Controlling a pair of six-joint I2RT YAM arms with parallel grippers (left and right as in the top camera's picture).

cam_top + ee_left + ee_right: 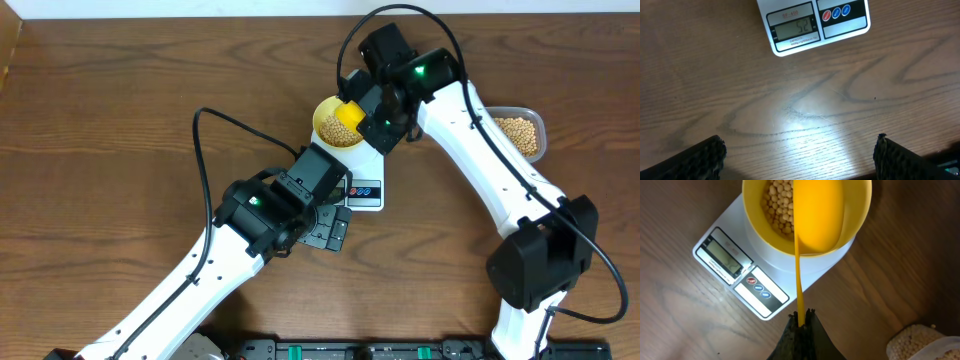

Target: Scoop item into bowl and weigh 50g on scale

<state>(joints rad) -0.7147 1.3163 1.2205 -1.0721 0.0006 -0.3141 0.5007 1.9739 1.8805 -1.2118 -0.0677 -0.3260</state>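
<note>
Bowl [857, 215]: sits on the scale [815, 25], part-filled with beans [777, 205].
Scoop [817, 215]: tipped over the bowl, with its thin handle pinched in the right gripper [800, 320], jaws clamped on it.
Left gripper [800, 152]: jaws wide apart and empty, hovering over the bare table [800, 100] near the scale's button end.
Display [792, 29]: lit, digits faint (looks slightly over target, not certain).
Tub [518, 133]: holds more beans, well apart on the right arm's side.
Progress: pouring looks nearly done. What remains is confirming the reading and trimming if over.

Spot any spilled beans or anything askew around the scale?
Nothing stands out. The bowl sits upright on the scale, beans lie inside it, and no strays show on the table. The scoop hangs over the bowl.
</note>
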